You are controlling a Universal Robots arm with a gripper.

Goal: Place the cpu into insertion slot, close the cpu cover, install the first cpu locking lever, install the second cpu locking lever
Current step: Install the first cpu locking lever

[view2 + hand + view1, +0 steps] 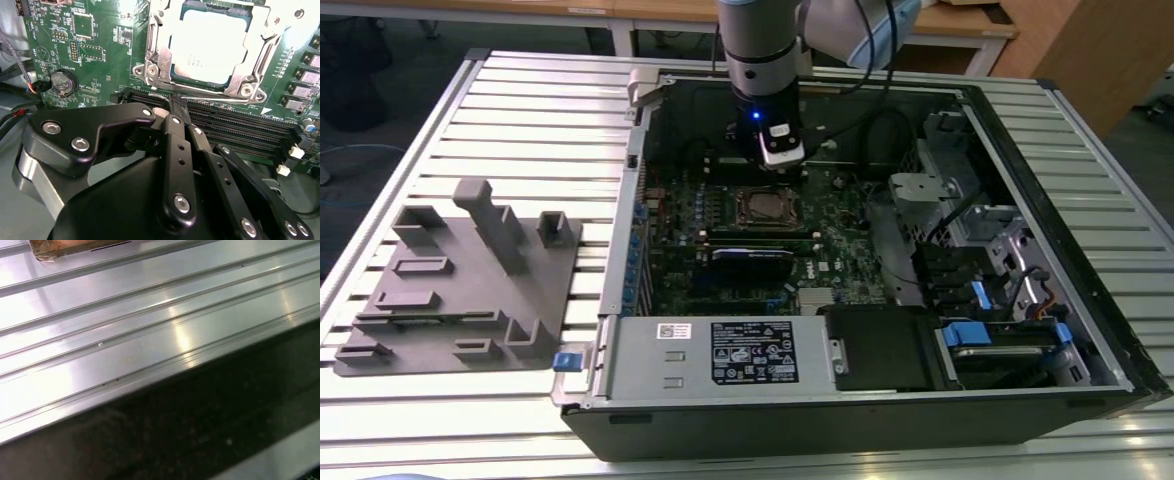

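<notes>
The cpu (209,46) sits in the insertion slot (765,208) with the cpu cover (161,54) down over it; the gripper (175,105), jaws closed and empty, hovers just beside, levers unclear.

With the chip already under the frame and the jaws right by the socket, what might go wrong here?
The gripper hangs just above the long black memory slots beside the cpu cover; a low pass may scrape them. The cpu top lies exposed in the cover's window, so a stray push might mark it.
</notes>
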